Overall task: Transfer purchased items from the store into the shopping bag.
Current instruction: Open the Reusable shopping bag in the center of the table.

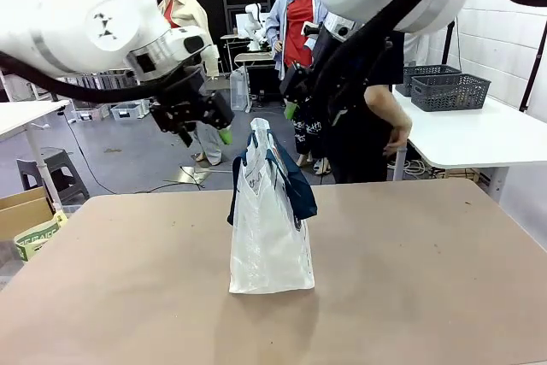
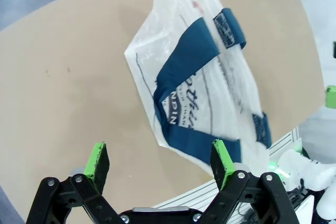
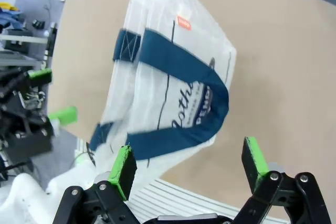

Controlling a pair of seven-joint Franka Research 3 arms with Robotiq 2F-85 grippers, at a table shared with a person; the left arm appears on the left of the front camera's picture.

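The see-through white plastic shopping bag (image 1: 272, 237) with dark blue strap handles (image 1: 299, 190) stands up in the middle of the brown table (image 1: 111, 297). The left gripper (image 2: 160, 162) and the right gripper (image 3: 189, 166) hang above it, both wide open and holding nothing

Grey floor (image 1: 128, 156); white table (image 1: 479, 138) right, dark baskets (image 1: 450, 91) on it; stool (image 1: 51, 168) left.

shopping bag (image 1: 272, 245) interior hidden, its print (image 3: 190, 99) partly under handle (image 3: 173, 59)
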